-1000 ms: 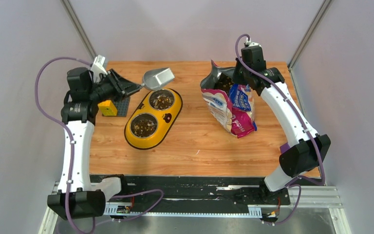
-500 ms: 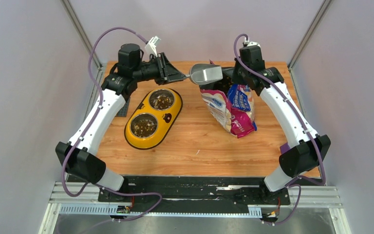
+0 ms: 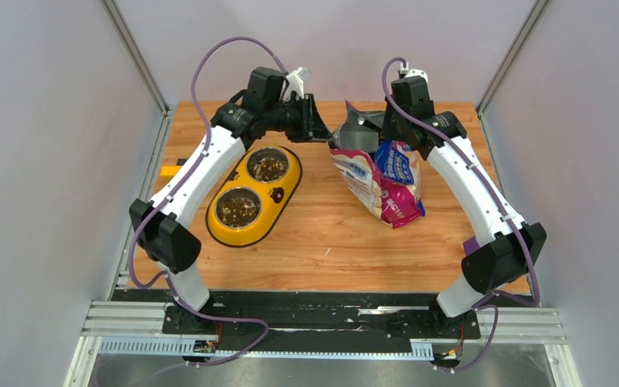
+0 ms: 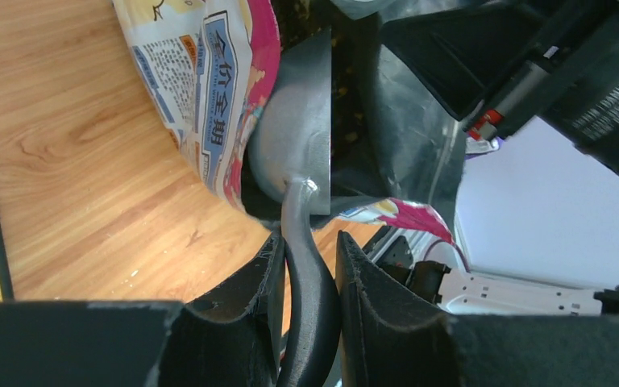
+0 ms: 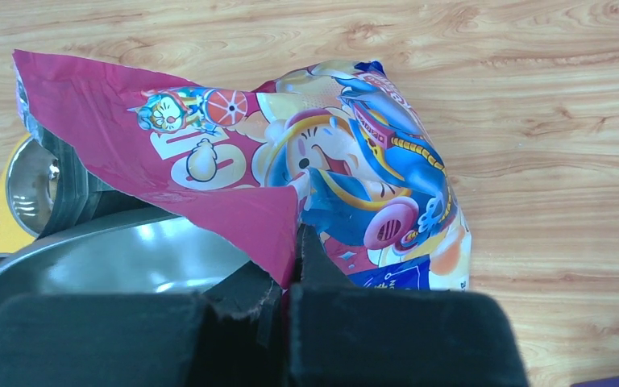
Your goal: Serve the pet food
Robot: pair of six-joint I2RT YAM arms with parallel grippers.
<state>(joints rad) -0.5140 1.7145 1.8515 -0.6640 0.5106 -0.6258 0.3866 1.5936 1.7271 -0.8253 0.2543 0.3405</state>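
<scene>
Our left jaws, partly parted, clamp the grey scoop point(image 4: 297, 153) by its handle, its bowl inside the pet food bag point(image 3: 387, 181), which stands on the bench point(image 3: 330, 234) right of the yellow feeder point(image 3: 246, 236). Our right jaws pinch the bag's top edge, fully closed.

A wood-grain counter point(image 3: 322, 234) fills the middle, closed in on three sides by plain, pale lilac-grey walls point(image 3: 40, 161). Slim metal posts point(image 3: 133, 50) rise at the two back corners. Along the near edge lie a black base plate point(image 3: 322, 305) and aluminium rails point(image 3: 524, 321). The light is soft and even.
</scene>
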